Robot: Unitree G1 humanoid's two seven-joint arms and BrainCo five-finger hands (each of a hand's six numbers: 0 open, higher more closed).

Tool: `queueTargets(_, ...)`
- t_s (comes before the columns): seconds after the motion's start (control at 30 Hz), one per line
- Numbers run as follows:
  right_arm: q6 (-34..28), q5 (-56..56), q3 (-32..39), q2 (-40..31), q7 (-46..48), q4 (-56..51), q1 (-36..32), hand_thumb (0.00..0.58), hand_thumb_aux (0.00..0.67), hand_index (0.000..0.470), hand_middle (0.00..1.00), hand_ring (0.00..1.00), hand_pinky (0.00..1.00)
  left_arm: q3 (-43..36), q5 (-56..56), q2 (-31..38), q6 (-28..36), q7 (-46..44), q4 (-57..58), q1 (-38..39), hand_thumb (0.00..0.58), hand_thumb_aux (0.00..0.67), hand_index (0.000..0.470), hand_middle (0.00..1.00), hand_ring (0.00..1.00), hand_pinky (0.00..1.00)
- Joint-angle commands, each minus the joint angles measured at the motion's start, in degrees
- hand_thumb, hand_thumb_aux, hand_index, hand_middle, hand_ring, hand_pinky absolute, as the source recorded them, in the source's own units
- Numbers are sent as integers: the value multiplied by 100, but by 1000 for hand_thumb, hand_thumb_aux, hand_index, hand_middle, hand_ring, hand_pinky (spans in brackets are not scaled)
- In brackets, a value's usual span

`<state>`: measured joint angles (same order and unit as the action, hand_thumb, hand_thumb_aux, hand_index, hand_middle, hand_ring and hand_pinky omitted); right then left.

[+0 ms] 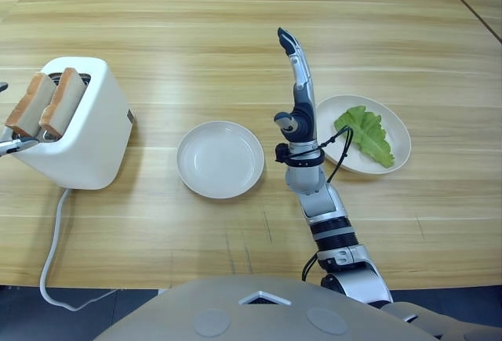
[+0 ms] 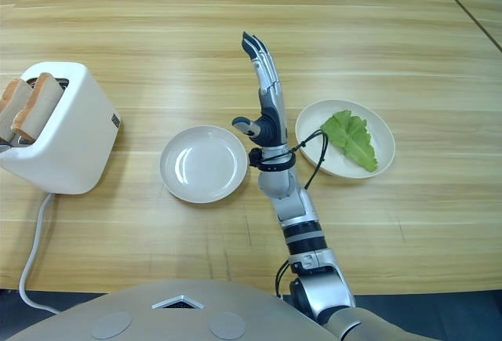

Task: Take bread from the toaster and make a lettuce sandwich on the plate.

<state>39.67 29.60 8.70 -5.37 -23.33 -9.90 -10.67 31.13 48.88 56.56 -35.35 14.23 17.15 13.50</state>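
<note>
Staged kitchen corner, seemingly a lab or meeting room.
A wide wooden worktop (image 1: 196,43) with visible joins bears a toaster (image 1: 90,129).

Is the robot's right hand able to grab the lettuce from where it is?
Not yet. The right hand is open, but raised well above the table and pointing away from the lettuce, though nothing lies between them or covers the leaf.
</note>
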Motion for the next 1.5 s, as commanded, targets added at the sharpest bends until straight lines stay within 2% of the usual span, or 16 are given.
queueTargets(0.03, -29, -21, -13, 0, 19, -35, -13, 0, 0, 0, 0, 0, 0, -332, -74, 205, 136, 168, 178, -128, 0, 0, 0, 0, 0, 0)
queueTargets(0.33, -24, 3, 13, 12, 22, -58, -12, 0, 0, 0, 0, 0, 0, -678, -261, 313, 714, 134, 173, -215, 0, 0, 0, 0, 0, 0)
queueTargets(0.63, -5, 32, 24, 6, 8, -129, -26, 0, 0, 0, 0, 0, 0, -1153, -490, 315, 923, 2, 153, -312, 0, 0, 0, 0, 0, 0)
queueTargets(0.7, 0, 29, 21, -5, 15, -130, -26, 0, 0, 0, 0, 0, 0, -1247, -568, 303, 943, -62, 118, -332, 18, 11, 7, 0, 0, 0)
queueTargets(0.73, 2, 26, 19, -11, 18, -129, -25, 0, 0, 0, 0, 0, 0, -1296, -608, 299, 949, -100, 115, -349, 53, 32, 22, 0, 0, 0)
queueTargets(0.93, 19, 20, 16, -34, 21, -149, -32, 0, 0, 0, 0, 0, 0, -1480, -779, 311, 1039, -197, 164, -437, 168, 105, 74, 0, 0, 0)
queueTargets(1.0, 21, 25, 16, -38, 20, -160, -36, 0, 0, 0, 0, 0, 0, -1530, -832, 303, 1047, -230, 183, -463, 230, 150, 105, 0, 0, 0)
queueTargets(1.1, 30, 38, 12, -47, 6, -186, -37, 0, 0, 0, 0, 0, 0, -1599, -924, 310, 1061, -258, 235, -493, 288, 194, 136, 0, 0, 0)
queueTargets(1.13, 33, 42, 10, -49, 2, -191, -35, 0, 0, 0, 0, 0, 0, -1615, -953, 313, 1063, -268, 247, -496, 346, 244, 171, 0, 0, 0)
queueTargets(1.17, 32, 48, 8, -51, -3, -190, -30, 0, 0, 0, 0, 0, 0, -1632, -976, 315, 1058, -279, 261, -509, 363, 260, 182, 0, 0, 0)
queueTargets(1.2, 31, 56, 5, -51, -10, -189, -25, 0, 0, 0, 0, 0, 0, -1648, -1014, 312, 1038, -294, 274, -525, 429, 328, 230, 0, 0, 0)
queueTargets(1.27, 31, 67, 7, -49, -18, -195, -23, 0, 0, 0, 0, 0, 0, -1656, -1102, 300, 992, -327, 255, -524, 494, 413, 289, 0, 0, 0)
queueTargets(1.3, 31, 71, 9, -48, -20, -200, -24, 0, 0, 0, 0, 0, 0, -1656, -1140, 301, 985, -330, 233, -515, 531, 476, 334, 0, 0, 0)
queueTargets(1.37, 33, 82, 11, -48, -31, -213, -18, 0, 0, 0, 0, 0, 0, -1664, -1155, 318, 972, -289, 211, -511, 568, 575, 404, 0, 0, 0)
queueTargets(1.4, 35, 88, 11, -49, -36, -223, -17, 0, 0, 0, 0, 0, 0, -1638, -1164, 315, 955, -231, 200, -517, 580, 670, 470, 0, 0, 0)
queueTargets(1.5, 45, 101, 14, -53, -43, -248, -16, 0, 0, 0, 0, 0, 0, -1527, -1197, 299, 899, -73, 112, -526, 580, 670, 470, 0, 0, 0)
